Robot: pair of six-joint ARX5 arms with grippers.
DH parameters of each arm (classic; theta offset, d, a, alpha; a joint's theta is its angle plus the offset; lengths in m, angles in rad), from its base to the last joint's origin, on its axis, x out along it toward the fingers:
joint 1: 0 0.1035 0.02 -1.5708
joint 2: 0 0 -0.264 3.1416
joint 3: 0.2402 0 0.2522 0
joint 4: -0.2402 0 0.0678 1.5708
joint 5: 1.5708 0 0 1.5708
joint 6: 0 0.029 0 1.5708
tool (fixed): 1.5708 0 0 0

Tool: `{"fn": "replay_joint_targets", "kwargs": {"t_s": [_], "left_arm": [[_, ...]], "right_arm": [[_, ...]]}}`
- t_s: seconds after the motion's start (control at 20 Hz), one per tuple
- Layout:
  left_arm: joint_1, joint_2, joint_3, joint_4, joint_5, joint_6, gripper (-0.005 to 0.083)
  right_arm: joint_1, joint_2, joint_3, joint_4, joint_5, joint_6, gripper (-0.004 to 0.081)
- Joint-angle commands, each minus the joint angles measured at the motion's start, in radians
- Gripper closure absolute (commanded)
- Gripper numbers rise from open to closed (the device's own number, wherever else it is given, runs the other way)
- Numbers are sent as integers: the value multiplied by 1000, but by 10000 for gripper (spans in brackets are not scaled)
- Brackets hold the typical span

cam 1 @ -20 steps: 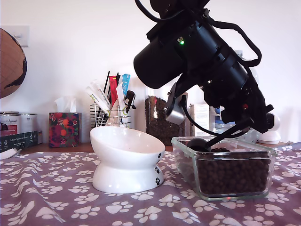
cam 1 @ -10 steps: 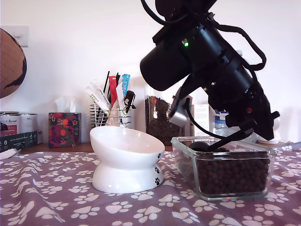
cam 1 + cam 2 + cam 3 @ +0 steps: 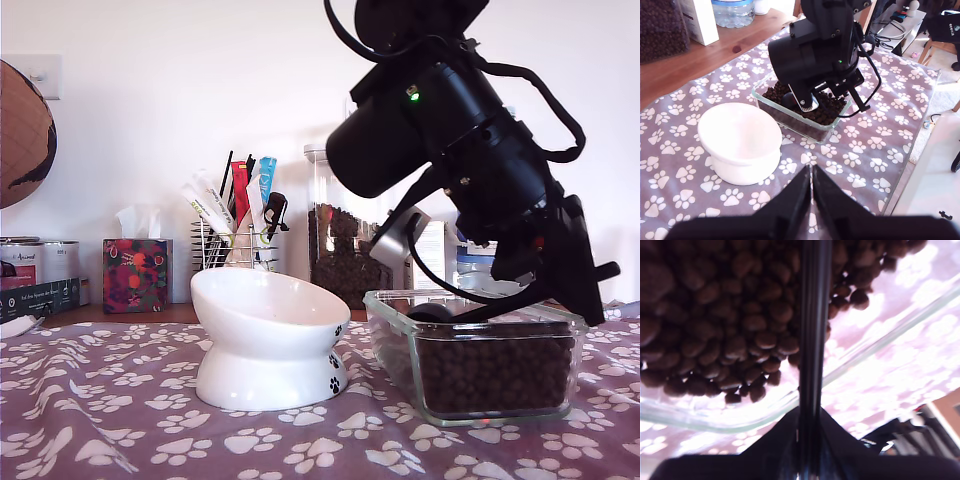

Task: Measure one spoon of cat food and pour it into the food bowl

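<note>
2nd end effector clamps the spoon by its handle, cup down in cat food inside glass dish. 1st end effector pinched closed w/ nothing held, above desk near food bowl.

my first pincer, closed, hovers above the food bowl and cloth.

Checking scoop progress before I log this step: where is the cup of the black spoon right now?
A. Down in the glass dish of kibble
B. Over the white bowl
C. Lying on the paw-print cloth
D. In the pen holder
A: the spoon, held by my second tool, has its cup among the kibble in the glass dish; the white bowl shows no kibble.
</note>
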Motion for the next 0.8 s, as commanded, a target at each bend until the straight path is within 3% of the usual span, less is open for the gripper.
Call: {"fn": "replay_joint_targets", "kwargs": {"t_s": [0.0,0.25,0.75], "left_arm": [[-2,-1,-12,15,-2,-3,796],[-2,37,-12,53,-2,-3,796],[-2,157,-14,89,-2,42,796]], "right_arm": [[-11,8,-26,-1,-48,0,783],[-48,5,-26,-1,-209,23,783],[-106,-41,-25,-1,-381,50,783]]}}
